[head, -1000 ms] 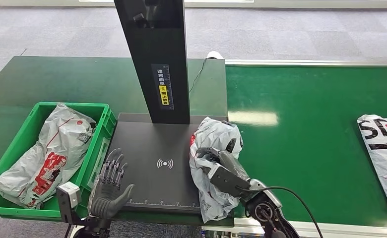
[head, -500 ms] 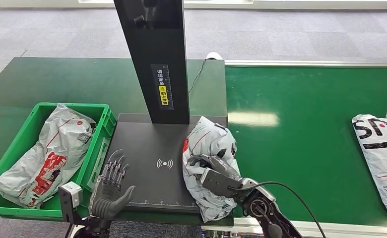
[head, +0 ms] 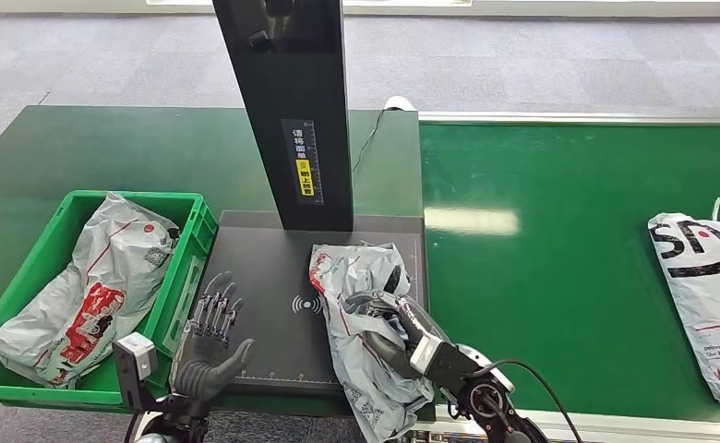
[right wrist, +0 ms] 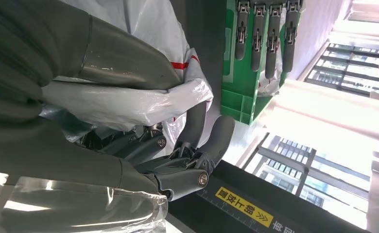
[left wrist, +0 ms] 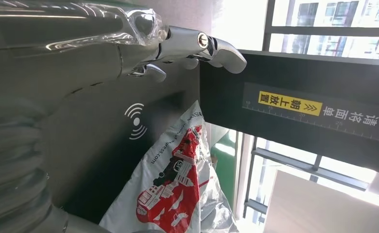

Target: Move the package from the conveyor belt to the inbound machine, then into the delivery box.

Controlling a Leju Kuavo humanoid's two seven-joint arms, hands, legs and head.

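Since a second ago your right hand (head: 402,323) has dragged the package (head: 361,318) leftward onto the inbound machine (head: 264,277), lower centre of frame; its fingers grip the crumpled plastic. Your left hand (head: 210,355) waits with fingers spread, holding nothing. Set it flat beside the scan mark; its long axis runs top-to-bottom.

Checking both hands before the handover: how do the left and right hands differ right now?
The right hand grips the package on the black scanner plate; the left hand holds nothing. The left hand's fingers are straight and spread, while the right hand's curl into the plastic. The left hand sits at the plate's near edge beside the green bin; the right is over the plate's right side. Both are grey with dark fingers.
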